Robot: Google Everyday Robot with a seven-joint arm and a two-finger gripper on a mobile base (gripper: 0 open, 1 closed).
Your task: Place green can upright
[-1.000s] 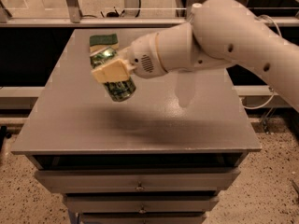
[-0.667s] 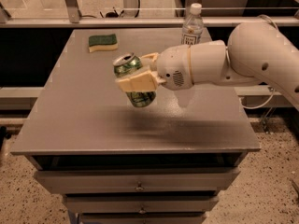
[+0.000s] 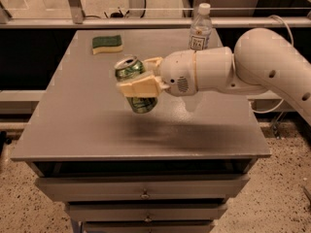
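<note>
The green can [image 3: 133, 84] has a green patterned body and a silver top. It is held in the air above the middle of the grey table [image 3: 87, 125], nearly upright with its top tilted slightly to the left. My gripper [image 3: 138, 84] reaches in from the right and is shut on the can's middle. One cream finger [image 3: 138, 88] crosses the can's front. A shadow lies on the table below the can.
A green-and-yellow sponge [image 3: 107, 44] lies at the table's back left. A clear plastic bottle [image 3: 199, 30] with a white cap stands at the back right, behind my arm [image 3: 257, 67]. Drawers [image 3: 146, 193] sit below the table's front edge.
My gripper has carried the can from the back left of the table to the right and toward the middle. The bottle has come into view behind the arm.
</note>
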